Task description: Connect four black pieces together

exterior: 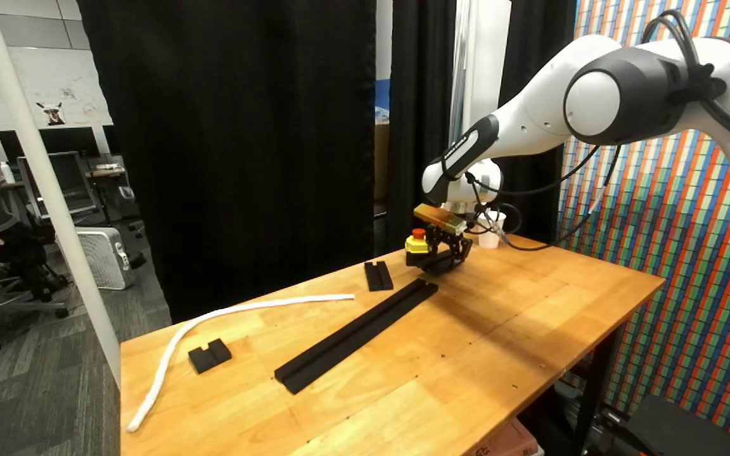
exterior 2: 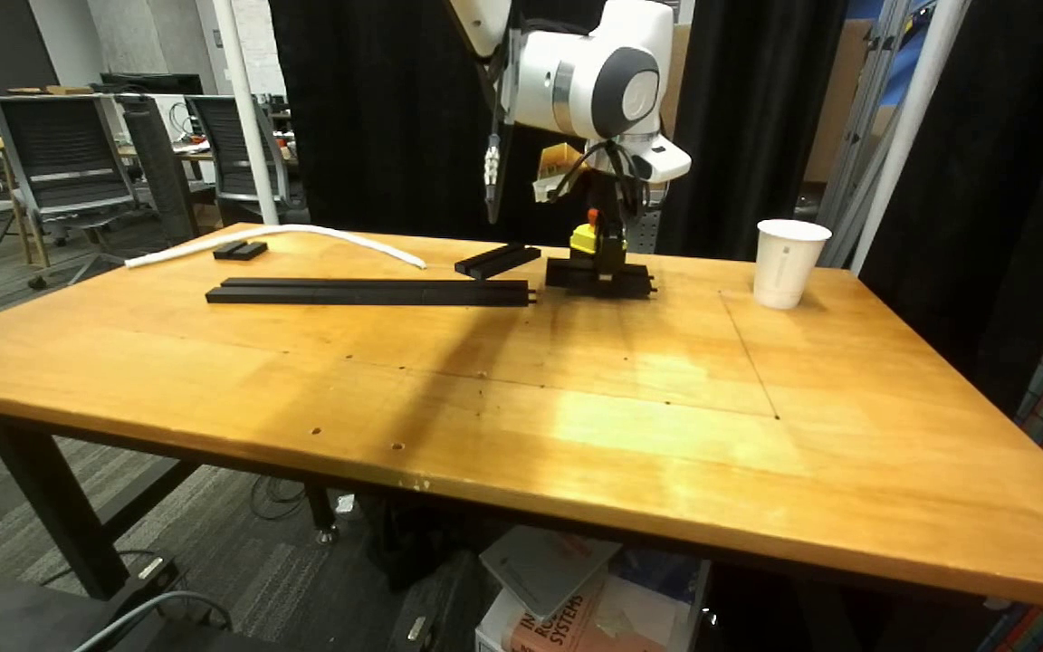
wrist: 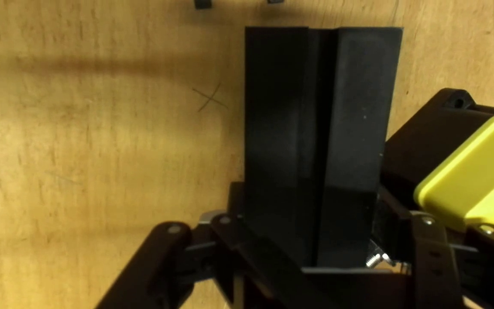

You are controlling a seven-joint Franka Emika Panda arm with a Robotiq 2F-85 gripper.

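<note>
A long matte black strip (exterior: 355, 335) of black bars lies on the table in both exterior views (exterior 2: 368, 292); its seams hardly show. Two small pegs stick out of its end, and in the wrist view only these pegs (wrist: 203, 4) show. My gripper (exterior 2: 610, 263) is shut on another black bar (exterior 2: 569, 274), with one finger on each long side, as in the wrist view (wrist: 309, 206). The held bar (wrist: 358, 103) has a lengthwise groove and is apart from the pegs, shifted to the right of them. I cannot tell whether it touches the table.
A yellow stop button (wrist: 470, 171) with a red top stands close beside the held bar (exterior: 416, 246). Two smaller black blocks (exterior: 210, 355) (exterior: 378, 276) and a white cable (exterior: 238, 308) lie along the back. A white cup (exterior 2: 789, 263) stands behind the gripper.
</note>
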